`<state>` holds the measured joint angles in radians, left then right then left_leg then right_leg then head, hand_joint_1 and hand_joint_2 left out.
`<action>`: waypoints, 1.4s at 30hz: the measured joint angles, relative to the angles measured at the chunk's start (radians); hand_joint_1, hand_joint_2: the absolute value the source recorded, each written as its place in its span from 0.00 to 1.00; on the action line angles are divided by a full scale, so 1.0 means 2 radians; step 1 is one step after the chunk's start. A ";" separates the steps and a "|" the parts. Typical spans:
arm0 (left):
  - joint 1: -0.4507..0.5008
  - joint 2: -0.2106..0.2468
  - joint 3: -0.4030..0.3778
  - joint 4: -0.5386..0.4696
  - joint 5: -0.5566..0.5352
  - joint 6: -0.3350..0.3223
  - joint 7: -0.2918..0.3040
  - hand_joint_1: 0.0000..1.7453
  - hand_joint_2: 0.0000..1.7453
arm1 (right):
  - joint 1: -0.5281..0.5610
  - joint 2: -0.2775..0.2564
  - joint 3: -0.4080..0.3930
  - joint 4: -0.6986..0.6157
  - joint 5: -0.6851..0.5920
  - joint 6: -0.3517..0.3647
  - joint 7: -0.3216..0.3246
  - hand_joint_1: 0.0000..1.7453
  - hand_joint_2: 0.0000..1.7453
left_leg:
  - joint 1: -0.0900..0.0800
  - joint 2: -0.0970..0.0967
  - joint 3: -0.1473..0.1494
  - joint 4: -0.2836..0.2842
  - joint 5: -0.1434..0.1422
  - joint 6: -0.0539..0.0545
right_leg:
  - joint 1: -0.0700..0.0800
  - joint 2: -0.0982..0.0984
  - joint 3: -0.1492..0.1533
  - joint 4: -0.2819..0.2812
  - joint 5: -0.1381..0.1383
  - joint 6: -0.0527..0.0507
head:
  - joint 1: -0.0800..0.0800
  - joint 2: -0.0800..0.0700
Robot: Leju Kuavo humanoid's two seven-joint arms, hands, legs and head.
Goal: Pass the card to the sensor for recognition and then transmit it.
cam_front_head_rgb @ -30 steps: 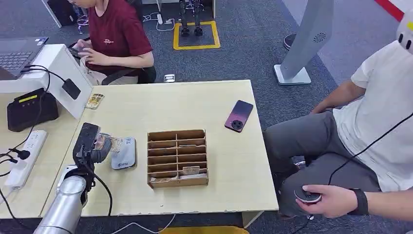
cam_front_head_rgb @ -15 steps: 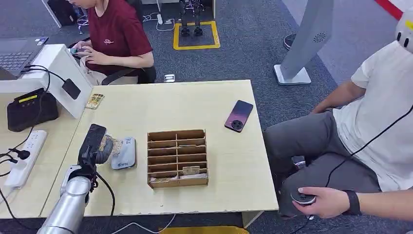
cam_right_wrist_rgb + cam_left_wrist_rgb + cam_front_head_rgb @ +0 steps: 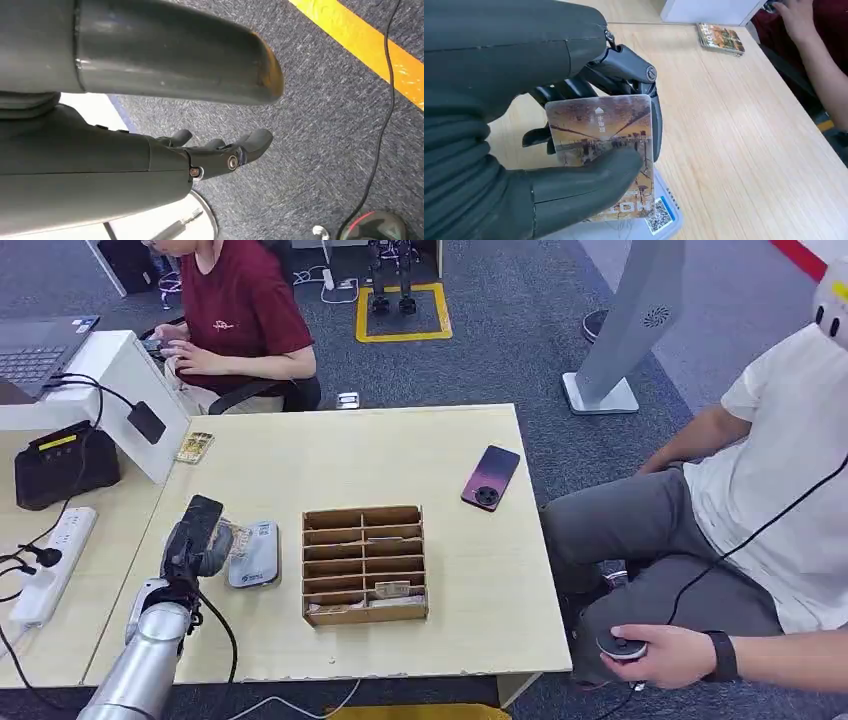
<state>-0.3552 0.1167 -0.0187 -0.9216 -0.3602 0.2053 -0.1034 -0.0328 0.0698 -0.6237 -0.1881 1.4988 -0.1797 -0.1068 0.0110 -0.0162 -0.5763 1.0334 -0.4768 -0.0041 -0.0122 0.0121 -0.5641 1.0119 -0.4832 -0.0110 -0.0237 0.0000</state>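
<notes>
Card (image 3: 601, 150) pinched by left hand (image 3: 524, 150) over sensor (image 3: 255, 555), artwork legible at wrist.

My left arm (image 3: 135, 672): silver metal tube, black cable looped along the wrist. Left hand (image 3: 193, 540): dark grey, flat black back plate; close up, a grey ribbed cover, thick matte thumb, glossy black fingers (image 3: 624, 67) with a round silver pivot screw. Right hand (image 3: 220, 150): same dark grey shell, two small screws at the knuckle.
</notes>
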 joint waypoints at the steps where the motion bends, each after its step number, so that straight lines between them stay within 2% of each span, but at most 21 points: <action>1: 0.000 0.000 0.000 0.002 -0.008 0.002 0.000 1.00 1.00 | 0.000 0.000 0.000 0.000 0.000 0.002 0.000 0.00 0.00 | 0.000 0.000 0.000 0.000 0.000 0.000 | 0.000 0.000 0.000 0.000 0.000 0.000 | 0.000 0.000; 16: 0.008 -0.016 0.000 0.034 -0.046 0.018 -0.001 1.00 1.00 | 0.000 0.001 0.000 0.000 0.000 0.004 -0.002 0.00 0.00 | 0.000 0.000 0.000 0.000 0.000 0.000 | 0.000 0.000 0.000 0.000 0.000 0.000 | 0.000 0.000; 42: 0.009 -0.022 0.000 0.044 -0.067 0.020 -0.001 1.00 1.00 | 0.000 0.001 0.000 0.000 0.000 0.002 -0.002 0.00 0.00 | 0.000 0.000 0.000 0.000 0.000 0.000 | 0.000 0.000 0.000 0.000 0.000 0.000 | 0.000 0.000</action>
<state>-0.3373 0.0729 -0.0191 -0.8331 -0.4944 0.2449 -0.1049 -0.0331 0.0713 -0.6237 -0.1881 1.4996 -0.1766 -0.1114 0.0110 -0.0163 -0.5764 1.0333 -0.4763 -0.0036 -0.0122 0.0117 -0.5637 1.0119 -0.4831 -0.0108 -0.0237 0.0000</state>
